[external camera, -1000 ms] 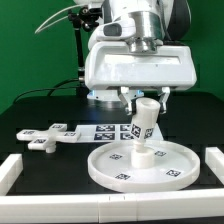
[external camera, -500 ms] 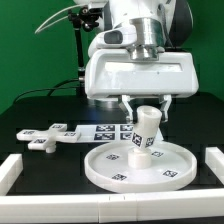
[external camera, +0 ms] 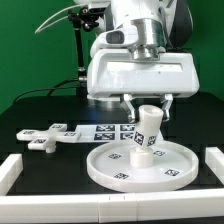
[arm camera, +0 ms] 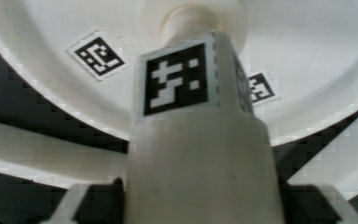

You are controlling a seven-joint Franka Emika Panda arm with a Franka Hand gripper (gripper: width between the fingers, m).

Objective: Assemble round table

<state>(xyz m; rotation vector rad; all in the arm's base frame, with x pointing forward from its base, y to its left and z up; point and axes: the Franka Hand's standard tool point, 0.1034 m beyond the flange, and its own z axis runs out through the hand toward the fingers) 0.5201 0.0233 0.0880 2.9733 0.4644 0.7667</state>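
The fingers [external camera: 128,103] are shut on the top of the short leg [external camera: 146,130], which leans a little on the middle of the big round disc [external camera: 172,151], so stand it straight and turn it in gently.

light: bright, even; glare: white disc [external camera: 176,160] washed out; wrist view: leg [arm camera: 190,150] soft-focus
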